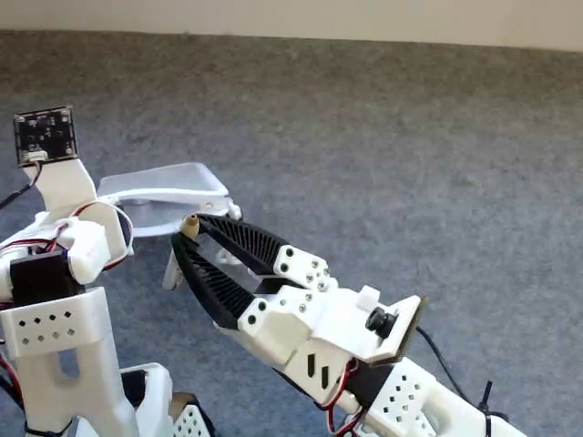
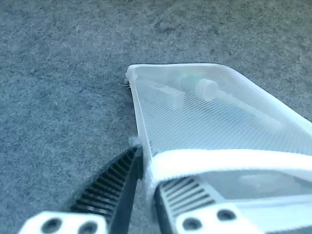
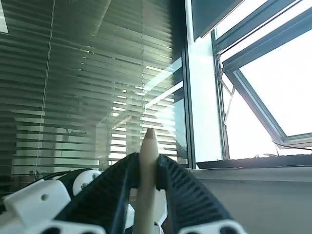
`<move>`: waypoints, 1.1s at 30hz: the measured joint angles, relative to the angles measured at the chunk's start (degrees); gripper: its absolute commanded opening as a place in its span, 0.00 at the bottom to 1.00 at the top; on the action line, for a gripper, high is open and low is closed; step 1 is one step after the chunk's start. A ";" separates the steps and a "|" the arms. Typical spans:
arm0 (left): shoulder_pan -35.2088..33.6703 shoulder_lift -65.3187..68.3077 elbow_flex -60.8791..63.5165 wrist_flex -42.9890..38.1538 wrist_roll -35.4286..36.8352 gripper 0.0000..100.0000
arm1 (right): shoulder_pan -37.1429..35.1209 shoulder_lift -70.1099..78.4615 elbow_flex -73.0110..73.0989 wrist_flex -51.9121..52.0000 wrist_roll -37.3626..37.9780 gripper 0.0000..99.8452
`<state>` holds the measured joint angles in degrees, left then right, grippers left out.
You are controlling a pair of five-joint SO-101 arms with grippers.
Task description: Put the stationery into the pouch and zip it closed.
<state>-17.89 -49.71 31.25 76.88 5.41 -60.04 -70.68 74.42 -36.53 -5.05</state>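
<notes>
Insertion step, I judge: left gripper (image 2: pixel 146 192) clenched on the rim of the mesh pouch (image 2: pixel 209 122), held up at left with pens inside; right gripper (image 3: pixel 146 165) pinching a pencil (image 3: pixel 148 146) just beside it; next, steer its tip into the mouth.

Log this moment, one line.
left gripper shut on pouch | right gripper shut on pencil, not yet in pouch | white items inside pouch
</notes>
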 measured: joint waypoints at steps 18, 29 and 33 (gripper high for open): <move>0.44 0.00 0.00 0.09 0.00 0.01 | 2.55 5.10 -9.41 -0.09 0.00 0.00; 0.44 0.00 0.00 0.09 0.00 0.01 | 9.05 24.18 -16.18 -14.24 0.00 0.00; 0.44 0.00 0.00 0.09 0.00 0.01 | 9.23 27.25 -16.18 -16.26 0.00 0.00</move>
<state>-17.45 -49.71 31.25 76.97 5.41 -50.81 -43.43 58.24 -52.79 -5.05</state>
